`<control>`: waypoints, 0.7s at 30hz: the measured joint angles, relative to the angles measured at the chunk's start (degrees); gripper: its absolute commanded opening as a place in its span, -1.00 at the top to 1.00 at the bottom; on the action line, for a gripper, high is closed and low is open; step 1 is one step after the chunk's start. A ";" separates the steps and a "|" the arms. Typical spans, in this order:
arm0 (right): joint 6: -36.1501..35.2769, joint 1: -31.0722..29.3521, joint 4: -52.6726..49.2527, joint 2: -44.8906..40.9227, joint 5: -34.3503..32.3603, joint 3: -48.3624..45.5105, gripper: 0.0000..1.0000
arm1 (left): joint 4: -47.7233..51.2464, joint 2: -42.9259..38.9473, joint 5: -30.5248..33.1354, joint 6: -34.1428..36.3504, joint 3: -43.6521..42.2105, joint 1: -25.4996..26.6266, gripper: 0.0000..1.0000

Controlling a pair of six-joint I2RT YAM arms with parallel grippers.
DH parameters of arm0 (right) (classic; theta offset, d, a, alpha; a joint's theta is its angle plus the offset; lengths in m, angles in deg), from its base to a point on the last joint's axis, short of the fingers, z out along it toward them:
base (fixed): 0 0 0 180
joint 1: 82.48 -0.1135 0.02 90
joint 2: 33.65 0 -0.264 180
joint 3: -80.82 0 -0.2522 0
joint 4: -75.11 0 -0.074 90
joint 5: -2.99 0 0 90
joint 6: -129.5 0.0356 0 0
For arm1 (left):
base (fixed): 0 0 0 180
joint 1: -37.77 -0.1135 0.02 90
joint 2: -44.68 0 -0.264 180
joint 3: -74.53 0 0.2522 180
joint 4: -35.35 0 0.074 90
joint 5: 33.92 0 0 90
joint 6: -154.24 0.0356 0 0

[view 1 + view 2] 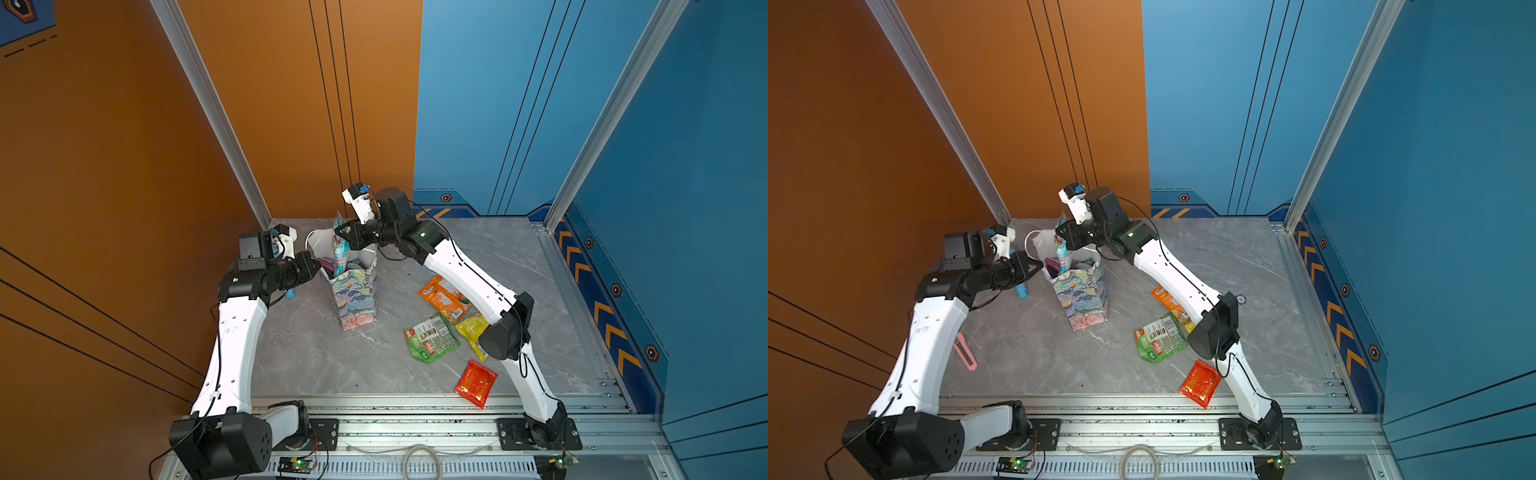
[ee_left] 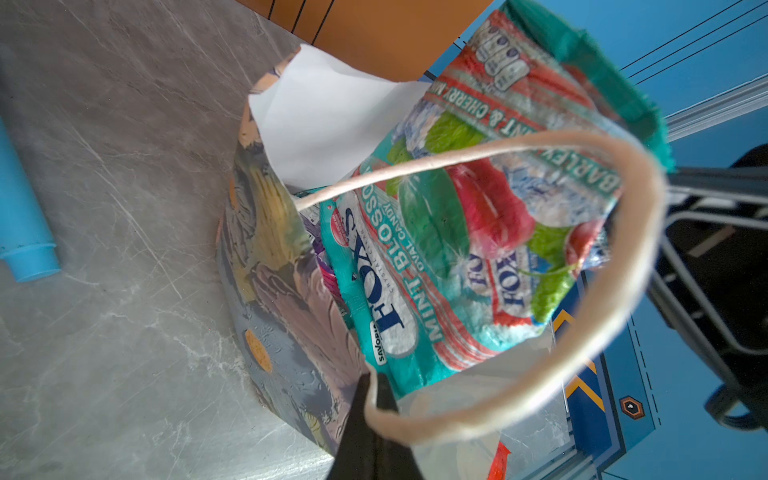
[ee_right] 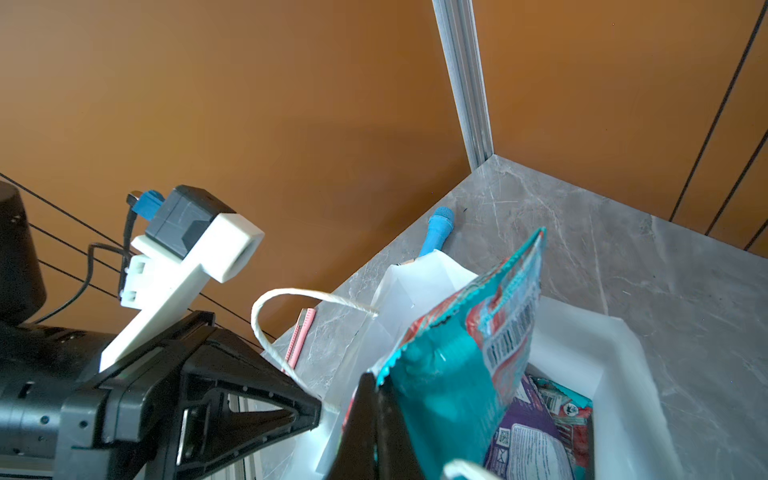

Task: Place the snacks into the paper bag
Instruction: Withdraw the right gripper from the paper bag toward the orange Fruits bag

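Observation:
The floral paper bag [image 1: 357,299] [image 1: 1086,299] stands upright left of the middle of the table. My left gripper [image 1: 319,268] [image 1: 1040,266] [image 2: 374,384] is shut on the bag's rim by a white cord handle [image 2: 498,153]. My right gripper [image 1: 338,231] [image 1: 1057,235] [image 3: 376,386] is shut on a teal snack packet [image 1: 341,245] [image 1: 1062,249] [image 2: 478,232] [image 3: 457,374], which hangs upright with its lower end inside the bag mouth. A purple packet [image 3: 528,436] lies in the bag. Orange [image 1: 444,297], green [image 1: 430,338], yellow [image 1: 473,332] and red [image 1: 476,382] packets lie on the table to the right.
A light-blue stick [image 1: 1021,291] [image 2: 20,208] [image 3: 436,230] lies left of the bag under my left arm. A pink cutter [image 1: 965,351] [image 3: 301,336] lies near the table's left edge. My right arm crosses over the orange and yellow packets. Walls close in behind and on both sides.

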 measured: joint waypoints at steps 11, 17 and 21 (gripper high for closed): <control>4.98 4.98 7.69 -6.36 -2.43 -15.10 0.01 | -0.04 -0.02 -0.42 0.00 0.00 0.00 1.00; 6.88 9.14 12.07 -16.72 -4.61 -28.24 -0.14 | -0.02 -0.04 -0.44 0.00 0.00 0.00 1.00; 6.97 10.56 14.78 -25.18 -7.06 -37.05 -0.21 | -0.02 -0.02 -0.44 0.00 0.00 0.00 1.00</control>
